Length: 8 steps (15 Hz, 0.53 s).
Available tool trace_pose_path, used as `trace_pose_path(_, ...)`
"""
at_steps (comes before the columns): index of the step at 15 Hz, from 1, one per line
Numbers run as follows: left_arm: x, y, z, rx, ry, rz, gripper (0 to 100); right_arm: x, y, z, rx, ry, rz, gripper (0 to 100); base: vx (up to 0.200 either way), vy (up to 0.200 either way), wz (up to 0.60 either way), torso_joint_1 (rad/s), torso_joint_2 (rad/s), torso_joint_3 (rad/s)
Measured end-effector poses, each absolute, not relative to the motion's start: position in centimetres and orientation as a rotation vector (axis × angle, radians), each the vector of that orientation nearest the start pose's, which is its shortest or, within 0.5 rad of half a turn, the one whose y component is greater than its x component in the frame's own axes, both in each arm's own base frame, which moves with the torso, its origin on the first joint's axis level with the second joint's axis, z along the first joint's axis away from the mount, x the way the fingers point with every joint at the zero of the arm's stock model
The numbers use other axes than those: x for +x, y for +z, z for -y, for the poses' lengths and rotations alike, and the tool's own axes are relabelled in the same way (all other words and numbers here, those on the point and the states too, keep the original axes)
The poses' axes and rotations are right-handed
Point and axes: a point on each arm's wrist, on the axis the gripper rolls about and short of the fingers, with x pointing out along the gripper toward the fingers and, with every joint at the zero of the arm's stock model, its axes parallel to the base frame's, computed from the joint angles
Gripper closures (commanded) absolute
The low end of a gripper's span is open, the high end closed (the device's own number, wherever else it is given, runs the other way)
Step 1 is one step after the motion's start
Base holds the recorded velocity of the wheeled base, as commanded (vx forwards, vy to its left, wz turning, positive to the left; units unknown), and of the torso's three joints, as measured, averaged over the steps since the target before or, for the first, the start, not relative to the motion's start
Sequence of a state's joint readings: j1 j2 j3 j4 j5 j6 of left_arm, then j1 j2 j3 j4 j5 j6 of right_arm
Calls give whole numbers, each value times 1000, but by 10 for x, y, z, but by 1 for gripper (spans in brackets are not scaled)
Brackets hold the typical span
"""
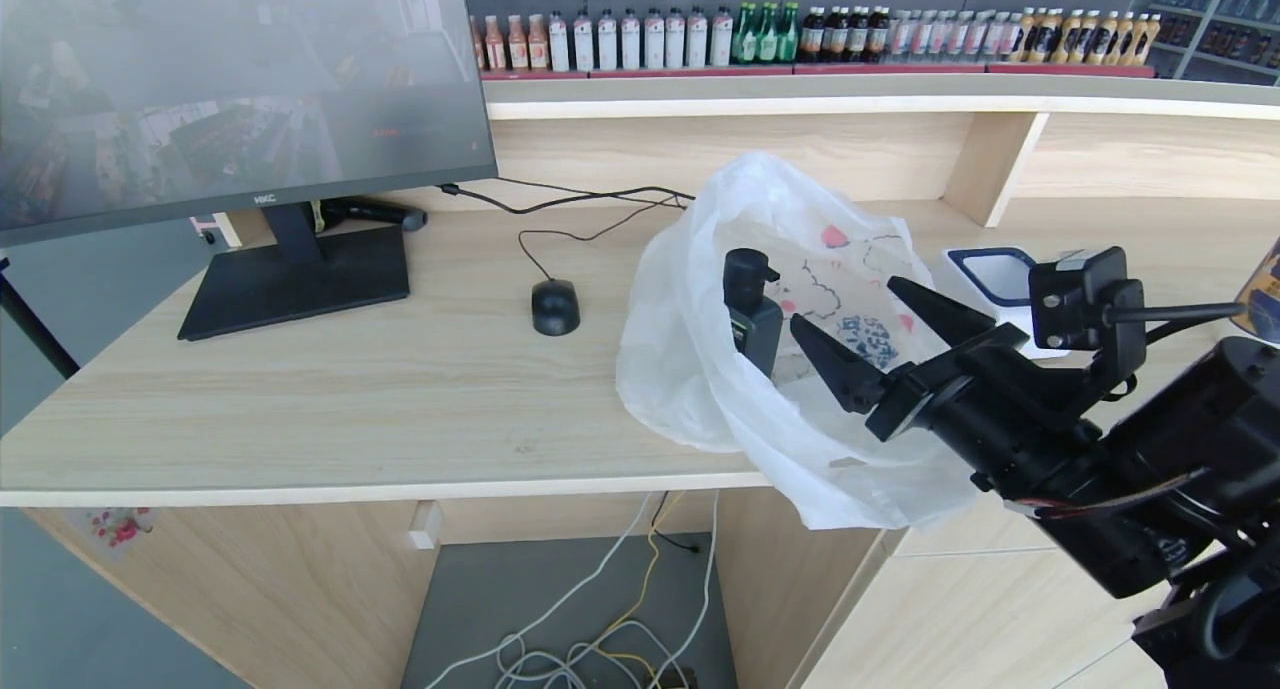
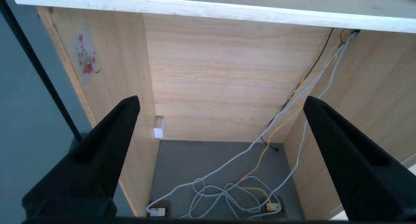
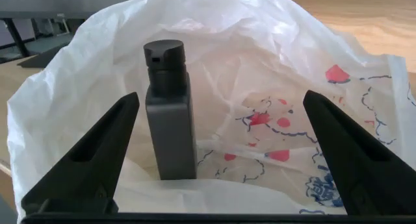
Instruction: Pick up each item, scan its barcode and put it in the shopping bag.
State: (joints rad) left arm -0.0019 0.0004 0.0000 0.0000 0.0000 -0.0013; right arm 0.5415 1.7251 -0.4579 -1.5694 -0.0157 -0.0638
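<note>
A dark grey bottle (image 1: pixel 752 309) with a black cap stands upright inside the white plastic shopping bag (image 1: pixel 690 369) on the counter; the right wrist view shows the bottle (image 3: pixel 170 123) free-standing in the bag (image 3: pixel 273 68). My right gripper (image 1: pixel 868 334) is open just to the right of the bottle, at the bag's mouth, with nothing between its fingers (image 3: pixel 97 152). My left gripper (image 2: pixel 221 159) is open below the counter's edge, facing the wooden panel and floor cables.
A white-and-blue barcode scanner (image 1: pixel 995 274) stands behind my right arm. A monitor (image 1: pixel 240 89) on its stand, a black mouse (image 1: pixel 555 306) and cables occupy the counter's left. A blue-and-yellow item (image 1: pixel 1262 289) shows at the right edge. Bottles line the back shelf.
</note>
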Motion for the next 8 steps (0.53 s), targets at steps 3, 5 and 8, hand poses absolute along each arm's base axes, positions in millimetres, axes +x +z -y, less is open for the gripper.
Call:
trace_pose_path(3,-23,75,0,-2,-1,0,0,217,184,-124,17,492,305,0,-67,0,0,4,-1,1)
trace_pose_path(5,-23,75,0,-5,-1,0,0,206,188,-117,17,487,321,0,-200,0,0,7,0,2)
trace_pose_path(8,-23,75,0,-3,-1,0,0,199,194,-113,20,485,343,0,0,0,0,0,0,0)
